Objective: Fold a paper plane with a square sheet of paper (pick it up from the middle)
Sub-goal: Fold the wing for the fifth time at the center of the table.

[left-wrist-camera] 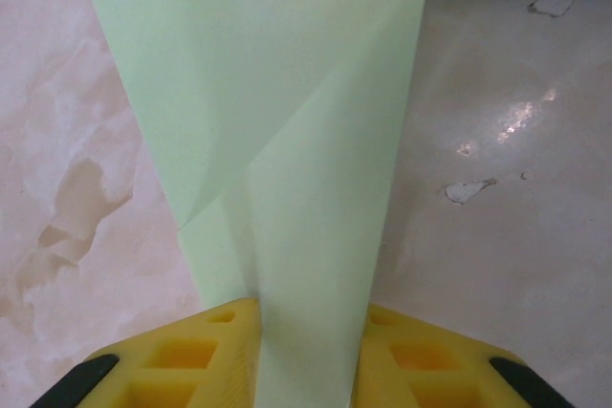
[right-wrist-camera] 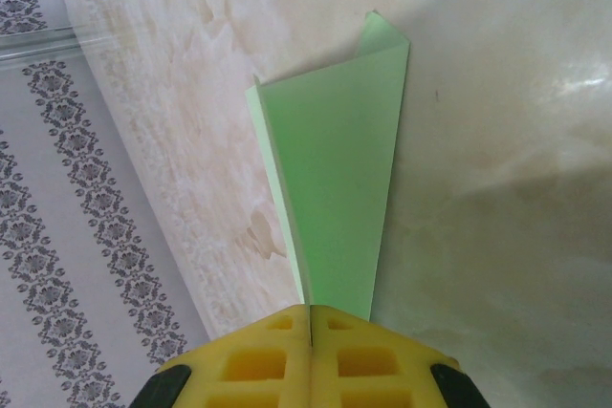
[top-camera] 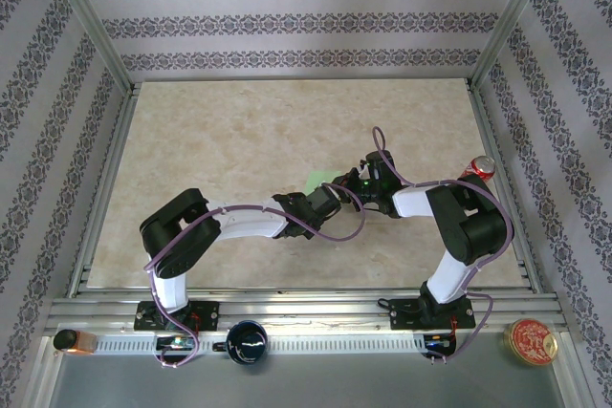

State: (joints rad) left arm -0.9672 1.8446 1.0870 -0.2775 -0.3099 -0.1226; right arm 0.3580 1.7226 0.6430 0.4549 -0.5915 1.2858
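The light-green sheet of paper (top-camera: 320,179) is folded into a narrow pointed shape like a paper plane and sits mid-table between the two arms. In the left wrist view the paper (left-wrist-camera: 277,121) runs up from between my yellow fingers (left-wrist-camera: 215,341), and its creased flaps widen away from me. My left gripper (left-wrist-camera: 308,322) is part open around its narrow end, not yet shut on it, jaws apart by the width of the strip. From the opposite side, my right gripper (right-wrist-camera: 311,312) is shut on the paper (right-wrist-camera: 339,179), pads pressed together on a thin folded edge. Both grippers (top-camera: 346,188) meet over the paper.
A red can (top-camera: 479,167) stands by the right arm's elbow near the right rail. On the front ledge are a dark mug (top-camera: 247,341), a round red tin (top-camera: 531,341) and a small brown object (top-camera: 72,341). Patterned walls enclose the marble tabletop (top-camera: 239,140).
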